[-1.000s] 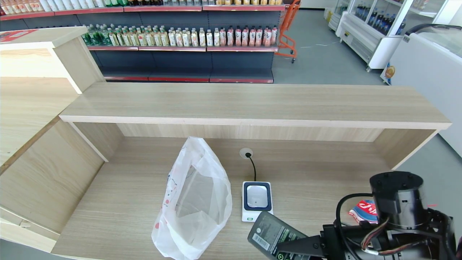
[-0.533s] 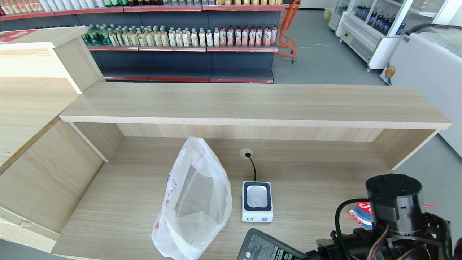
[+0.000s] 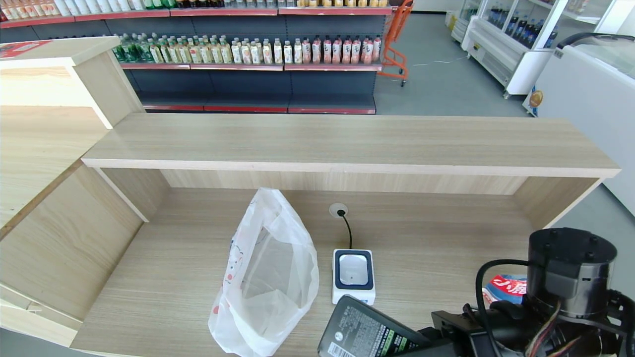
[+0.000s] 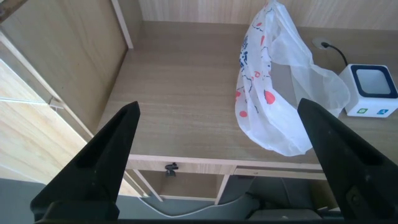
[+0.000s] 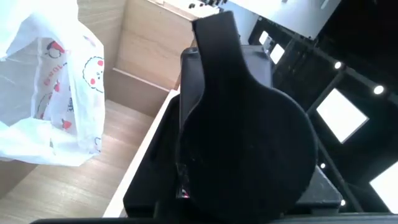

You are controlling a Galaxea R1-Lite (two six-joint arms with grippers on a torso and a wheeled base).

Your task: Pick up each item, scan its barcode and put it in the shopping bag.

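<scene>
The left gripper hung far to the left of the scanner, out past the counter's near edge. Its two fingers were spread wide and it held nothing.

The bag stood just left of the scanner with its mouth open. The right gripper was in front of the scanner and a bit to its right. It was closed on a dark pack. The pack's far corner hung over the scanner's near edge. I could not tell if they touched. A red and blue packet lay well to the right of the scanner.

What could go wrong:
- The pack's printed side faced up, away from the scanner's window, so it might not scan.
- If the pack came down low, it could bump the scanner and push it.
- The bag was thin and soft, and nothing held it open. The pack could catch its rim and tip it or fold it shut.

The counter's near edge was close in front of the scanner, so a dropped pack could fall off. A wall stood behind the scanner, with a wide top board above it. There was open wood to the right of the scanner, and more left of the bag.
</scene>
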